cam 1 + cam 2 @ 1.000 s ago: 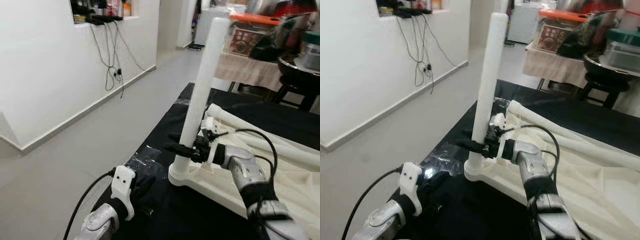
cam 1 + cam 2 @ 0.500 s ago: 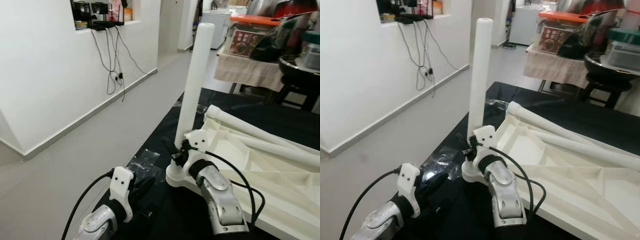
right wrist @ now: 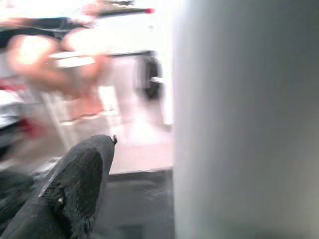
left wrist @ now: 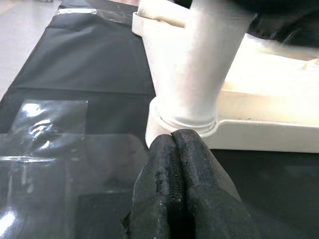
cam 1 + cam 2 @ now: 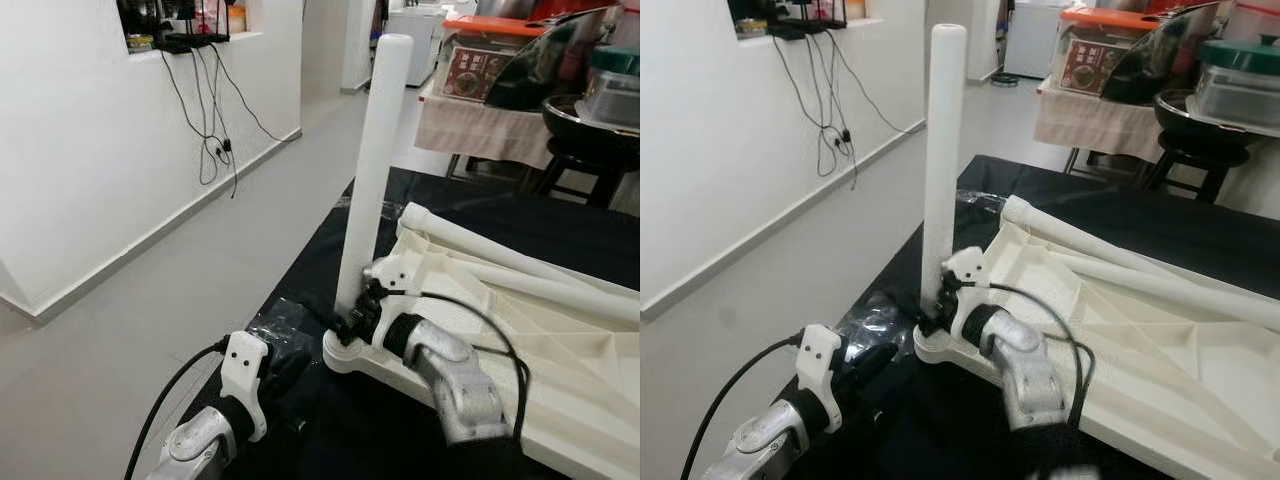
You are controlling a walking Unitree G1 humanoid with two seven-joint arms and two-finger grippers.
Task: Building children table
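The work surface (image 5: 330,250) is draped in a black cover, which gives the white parts a stable, contrasting bed. On it lies the white children's table top (image 5: 1160,350), turned underside up so that its ribbing and corner sockets face the robot. Two loose table legs (image 5: 1120,255) lie across the underside, within reach for later fitting. One table leg (image 5: 372,170) stands upright in the near corner socket (image 5: 345,355), at the surface's left edge.

The right gripper (image 5: 352,322) is placed low on this upright leg, just above the socket. In the right wrist view one black finger (image 3: 75,184) sits beside the leg's white wall; the jaws are open at the leg's base, probably to seat or twist it home.

The left gripper (image 4: 177,164) hovers over the cover just in front of the socket, its jaws pressed together and holding nothing. Its tips are close to the socket collar, likely to brace the top against sliding.
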